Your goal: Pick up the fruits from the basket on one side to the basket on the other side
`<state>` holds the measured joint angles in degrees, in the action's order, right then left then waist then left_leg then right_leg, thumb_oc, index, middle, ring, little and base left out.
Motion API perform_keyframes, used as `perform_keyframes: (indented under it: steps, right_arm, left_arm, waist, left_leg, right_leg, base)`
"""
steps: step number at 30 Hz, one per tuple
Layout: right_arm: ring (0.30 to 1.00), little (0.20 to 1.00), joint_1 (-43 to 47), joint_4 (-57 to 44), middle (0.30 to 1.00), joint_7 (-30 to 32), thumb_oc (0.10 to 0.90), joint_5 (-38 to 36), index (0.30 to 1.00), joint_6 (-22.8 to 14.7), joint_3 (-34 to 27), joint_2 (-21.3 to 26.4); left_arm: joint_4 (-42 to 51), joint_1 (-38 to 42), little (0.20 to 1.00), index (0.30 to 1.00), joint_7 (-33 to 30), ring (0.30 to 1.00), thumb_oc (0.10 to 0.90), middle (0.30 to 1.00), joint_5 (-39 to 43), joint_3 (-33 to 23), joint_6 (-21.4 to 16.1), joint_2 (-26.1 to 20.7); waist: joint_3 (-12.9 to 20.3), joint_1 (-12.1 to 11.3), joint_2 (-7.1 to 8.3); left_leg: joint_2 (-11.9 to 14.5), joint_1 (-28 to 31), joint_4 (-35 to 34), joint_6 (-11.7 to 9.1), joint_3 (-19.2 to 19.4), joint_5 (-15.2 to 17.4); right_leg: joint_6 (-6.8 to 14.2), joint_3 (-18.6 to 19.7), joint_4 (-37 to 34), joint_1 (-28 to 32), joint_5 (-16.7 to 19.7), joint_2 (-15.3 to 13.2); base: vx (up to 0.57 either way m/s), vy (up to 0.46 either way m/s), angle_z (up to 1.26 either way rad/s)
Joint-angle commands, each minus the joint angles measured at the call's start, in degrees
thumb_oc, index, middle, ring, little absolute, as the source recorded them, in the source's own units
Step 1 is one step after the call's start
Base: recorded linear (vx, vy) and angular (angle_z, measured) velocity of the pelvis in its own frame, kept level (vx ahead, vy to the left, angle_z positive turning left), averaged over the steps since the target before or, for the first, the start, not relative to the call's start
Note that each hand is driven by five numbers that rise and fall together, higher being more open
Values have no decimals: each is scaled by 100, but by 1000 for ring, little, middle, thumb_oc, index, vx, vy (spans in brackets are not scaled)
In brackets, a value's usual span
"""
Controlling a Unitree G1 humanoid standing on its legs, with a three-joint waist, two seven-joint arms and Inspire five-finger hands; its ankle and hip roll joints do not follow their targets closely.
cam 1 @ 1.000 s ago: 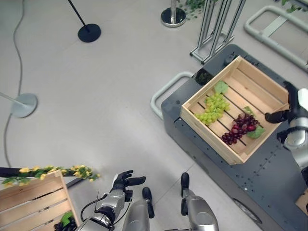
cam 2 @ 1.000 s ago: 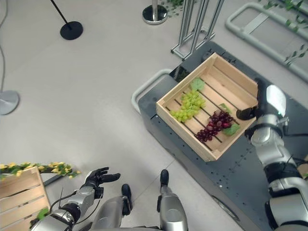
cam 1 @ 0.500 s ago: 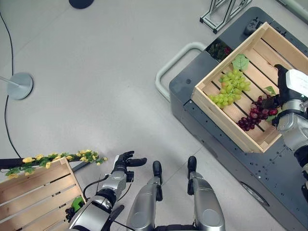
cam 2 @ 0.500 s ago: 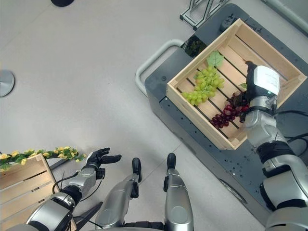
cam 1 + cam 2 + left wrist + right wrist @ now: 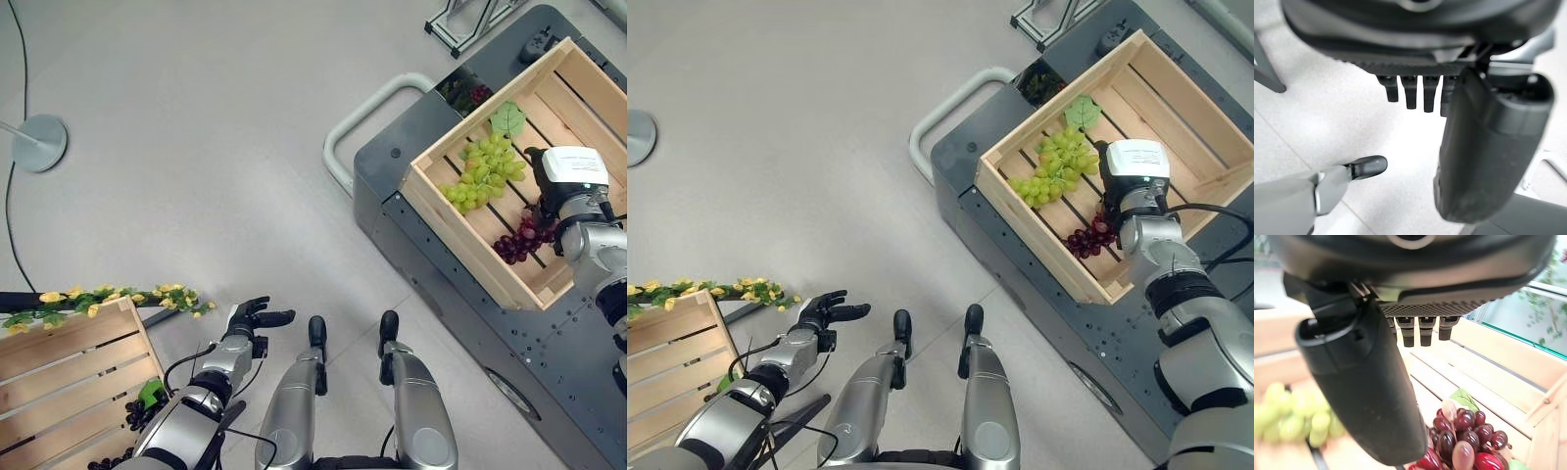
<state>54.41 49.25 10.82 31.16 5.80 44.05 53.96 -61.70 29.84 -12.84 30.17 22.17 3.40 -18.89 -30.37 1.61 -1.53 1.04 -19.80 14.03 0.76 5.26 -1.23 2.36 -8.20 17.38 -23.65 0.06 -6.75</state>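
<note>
While the right hand (image 5: 1122, 181) is being held over the slatted wooden crate (image 5: 573, 93) on the dark cart (image 5: 460, 323) at the right, its fingers are seen straight and released in the right wrist view, with nothing grasped. The red grape bunch (image 5: 521, 240) is lying on the crate's slats just below that hand, its long axis running diagonally from the near left to the far right, where its green leaf (image 5: 1465, 399) is seen. The green grape bunch (image 5: 485, 176) is lying to the left of it, stretched along the same diagonal, with its leaf (image 5: 507, 118) pointing to the far right. No readable writing is being shown on the crate or the cart. The left hand (image 5: 251, 318) is being held relaxed and empty above the floor (image 5: 196, 147) at the near left. A second wooden crate (image 5: 59, 382), edged with yellow flowers (image 5: 108, 299), is standing at the near left corner, with dark grapes (image 5: 137, 413) at its near right corner.
</note>
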Motion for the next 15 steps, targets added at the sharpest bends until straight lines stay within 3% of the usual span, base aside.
perform_keyframes:
  steps: [1,8,15]
  right_arm:
    - [900,900,736,-158,900,-289,800,486,900,87,285,627]
    - [900,900,726,-214,900,-903,800,923,900,225,509,661]
    - [900,900,621,-276,900,-1092,800,1199,900,174,477,704]
  left_arm:
    - [258,-63,900,900,-17,900,800,900,183,36,-37,-423]
    - [296,-79,900,900,57,900,800,900,215,-5,-39,-491]
    - [319,-104,900,900,20,900,800,900,96,-15,-89,-498]
  waist:
    - [128,-39,201]
    - [95,-29,216]
    - [98,-47,281]
  left_leg:
    - [123,-349,1033,-136,188,389]
    - [159,-311,959,-146,233,368]
    - [170,-359,1017,-133,254,376]
  right_leg:
    - [-70,-91,501,81,-154,-80]
    - [-74,-69,480,83,-169,-56]
    - [-51,-63,515,33,-154,-61]
  base:
    - [-4,-13,5]
    - [0,-1,1]
    - [0,0,0]
